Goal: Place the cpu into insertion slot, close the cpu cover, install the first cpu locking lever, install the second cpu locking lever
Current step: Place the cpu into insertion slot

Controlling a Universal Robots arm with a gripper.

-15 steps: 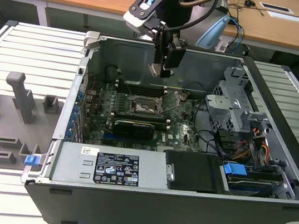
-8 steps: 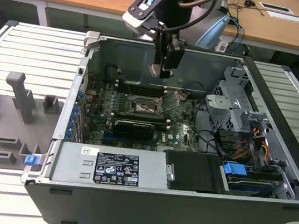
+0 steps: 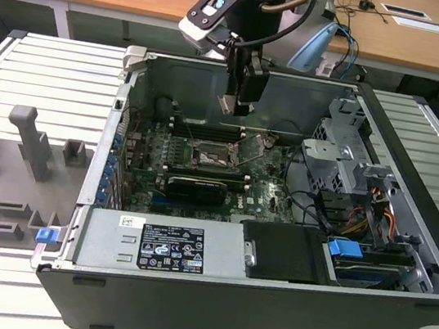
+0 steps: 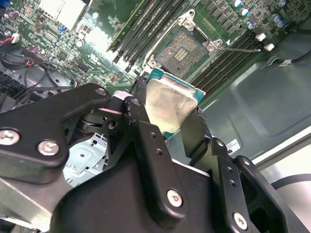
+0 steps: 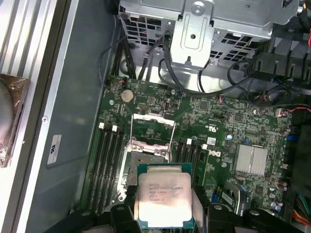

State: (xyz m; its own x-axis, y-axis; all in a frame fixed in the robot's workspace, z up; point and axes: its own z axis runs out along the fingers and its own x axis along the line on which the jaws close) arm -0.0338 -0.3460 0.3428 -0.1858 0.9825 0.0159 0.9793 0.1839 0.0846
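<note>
1. Clenching the black metal jaws of the gripper (image 5: 165, 214) on two opposite edges of the cpu (image 5: 164, 196), its flat silver-grey top facing both wrist views.
2. Hovering with the cpu well above the bare socket (image 5: 146, 158), not touching it, inside the open computer case (image 3: 415, 185).
3. Standing swung up off the socket: the cpu cover (image 5: 153, 118), a thin shiny metal frame.
4. Flanking the socket on both sides: long black memory slots (image 5: 109, 165).
5. Crowding the green board beyond: a perforated metal drive cage (image 5: 194, 29), looping black cables (image 5: 228, 73), and a ribbed silver heat sink (image 5: 251, 159).
6. Carrying small dark print on the cpu's top; showing a white printed label on the power supply (image 3: 170, 248).
</note>
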